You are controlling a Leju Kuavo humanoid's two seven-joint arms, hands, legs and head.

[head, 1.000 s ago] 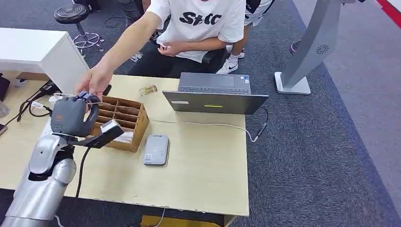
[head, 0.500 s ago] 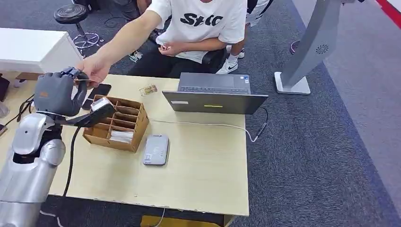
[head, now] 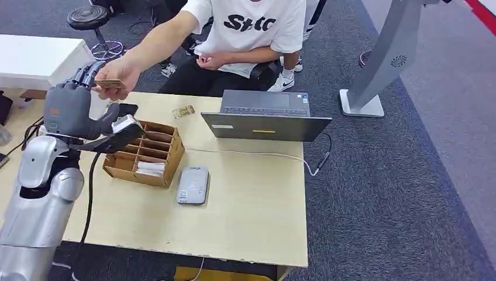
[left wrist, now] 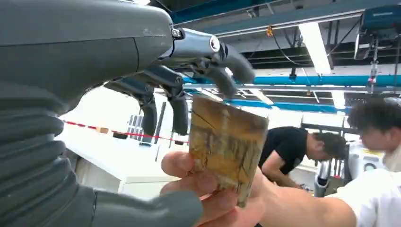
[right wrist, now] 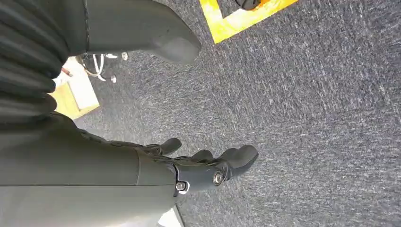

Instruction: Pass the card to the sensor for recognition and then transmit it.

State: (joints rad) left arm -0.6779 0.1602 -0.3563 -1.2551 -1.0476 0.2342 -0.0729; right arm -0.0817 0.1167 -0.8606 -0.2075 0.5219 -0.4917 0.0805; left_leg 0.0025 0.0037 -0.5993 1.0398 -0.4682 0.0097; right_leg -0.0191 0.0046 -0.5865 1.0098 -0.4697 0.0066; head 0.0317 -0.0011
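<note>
A worn yellowish card [head: 109,84] [left wrist: 227,146] is pinched in a person's hand [head: 121,77] [left wrist: 208,189] reaching over the table's far left corner. My left hand [head: 73,108] [left wrist: 118,47] is raised right beside it. Its dark fingers [left wrist: 179,104] spread above and behind the card, and its thumb lies below the person's fingers, apart from the card. The grey card sensor [head: 193,184] lies flat on the table [head: 245,205]. My right hand [right wrist: 198,168] hangs over the carpet with its fingers loosely out and nothing in it.
A cardboard divider box [head: 146,153] holding cards stands left of the sensor. A grey laptop [head: 266,117] sits at the table's far edge, its cable trailing right. A black phone [head: 126,109] lies behind the box. The person sits across the table.
My left arm rose from over the box towards the far left corner. The person's hand met it and now holds the card, lifted a little higher.
</note>
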